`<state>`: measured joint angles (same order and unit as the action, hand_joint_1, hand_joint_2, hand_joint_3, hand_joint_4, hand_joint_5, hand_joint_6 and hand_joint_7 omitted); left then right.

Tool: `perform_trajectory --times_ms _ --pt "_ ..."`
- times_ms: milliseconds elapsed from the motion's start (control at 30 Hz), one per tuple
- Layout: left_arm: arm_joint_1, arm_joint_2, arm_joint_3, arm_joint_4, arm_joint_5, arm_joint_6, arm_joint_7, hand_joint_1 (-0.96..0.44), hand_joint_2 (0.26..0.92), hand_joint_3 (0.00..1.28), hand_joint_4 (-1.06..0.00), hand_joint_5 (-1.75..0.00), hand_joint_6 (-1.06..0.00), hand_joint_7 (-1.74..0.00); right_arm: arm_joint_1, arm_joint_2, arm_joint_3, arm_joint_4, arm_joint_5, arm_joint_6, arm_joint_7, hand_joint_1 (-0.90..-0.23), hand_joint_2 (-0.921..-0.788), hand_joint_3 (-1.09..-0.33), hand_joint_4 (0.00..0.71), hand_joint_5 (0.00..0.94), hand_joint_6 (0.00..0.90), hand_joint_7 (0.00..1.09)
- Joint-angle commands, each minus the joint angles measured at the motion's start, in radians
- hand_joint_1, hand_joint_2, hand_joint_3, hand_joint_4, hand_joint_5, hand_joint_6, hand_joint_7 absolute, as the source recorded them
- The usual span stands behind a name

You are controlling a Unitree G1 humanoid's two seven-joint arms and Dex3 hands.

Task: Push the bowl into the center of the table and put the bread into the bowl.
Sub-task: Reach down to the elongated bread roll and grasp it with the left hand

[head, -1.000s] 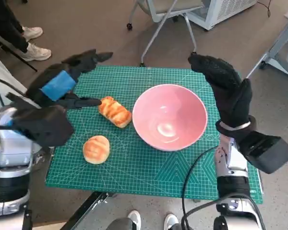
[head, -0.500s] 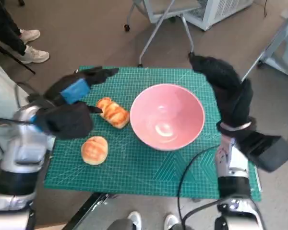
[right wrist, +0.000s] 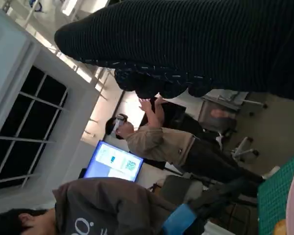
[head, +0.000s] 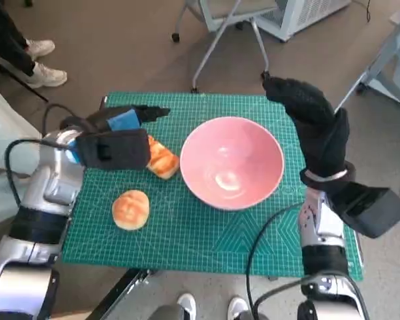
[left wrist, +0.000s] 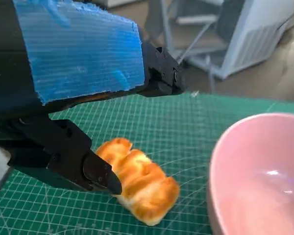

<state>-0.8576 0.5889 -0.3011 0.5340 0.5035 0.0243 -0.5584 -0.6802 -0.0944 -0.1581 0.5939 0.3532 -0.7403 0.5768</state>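
A pink bowl [head: 231, 162] stands empty on the green cutting mat [head: 207, 240], near the middle. A long braided bread [head: 163, 160] lies just left of the bowl, and the left wrist view shows the same bread [left wrist: 139, 182] next to the bowl's rim [left wrist: 220, 161]. A round bread [head: 131, 208] lies nearer the front left. My left hand [head: 117, 139] hovers over the long bread's left end, fingers [left wrist: 162, 74] spread, gripping nothing. My right hand [head: 315, 127] stands upright beside the bowl's right rim, fingers straight and holding nothing.
A chair base [head: 217, 40] and a white unit [head: 300, 13] stand beyond the table's far edge. A person's shoes [head: 43, 63] are at the far left. In the right wrist view, people [right wrist: 161, 142] are by a lit monitor [right wrist: 112, 164].
My left hand has swung right and inward, from left of the long bread to above its left end. The right hand, the bowl and both breads have stayed put.
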Motion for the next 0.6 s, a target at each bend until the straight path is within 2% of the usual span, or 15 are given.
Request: perform_trajectory --times_ms 33,433,600 --pt "-0.064 -0.03 -0.044 0.118 0.036 -0.024 0.02 0.13 0.775 0.02 -0.13 0.0 -0.31 0.0 0.026 0.0 -0.005 -0.001 0.007 0.024 -0.002 -0.705 -0.921 -0.741 0.184 0.0 -0.001 0.6" --pt "-0.158 -0.104 -0.121 0.394 0.092 -0.09 0.107 0.12 0.774 0.02 -0.13 0.0 -0.33 -0.01 0.036 -0.001 -0.009 -0.018 0.015 0.042 0.0 -0.695 -0.921 -0.74 0.185 0.001 0.0 0.6" --pt "-0.185 -0.136 -0.155 0.5 0.124 -0.124 0.172 0.12 0.788 0.03 -0.18 -0.02 -0.37 -0.02 0.041 0.001 -0.01 -0.027 0.016 0.05 -0.002 -0.695 -0.921 -0.739 0.185 0.0 -0.001 0.6"
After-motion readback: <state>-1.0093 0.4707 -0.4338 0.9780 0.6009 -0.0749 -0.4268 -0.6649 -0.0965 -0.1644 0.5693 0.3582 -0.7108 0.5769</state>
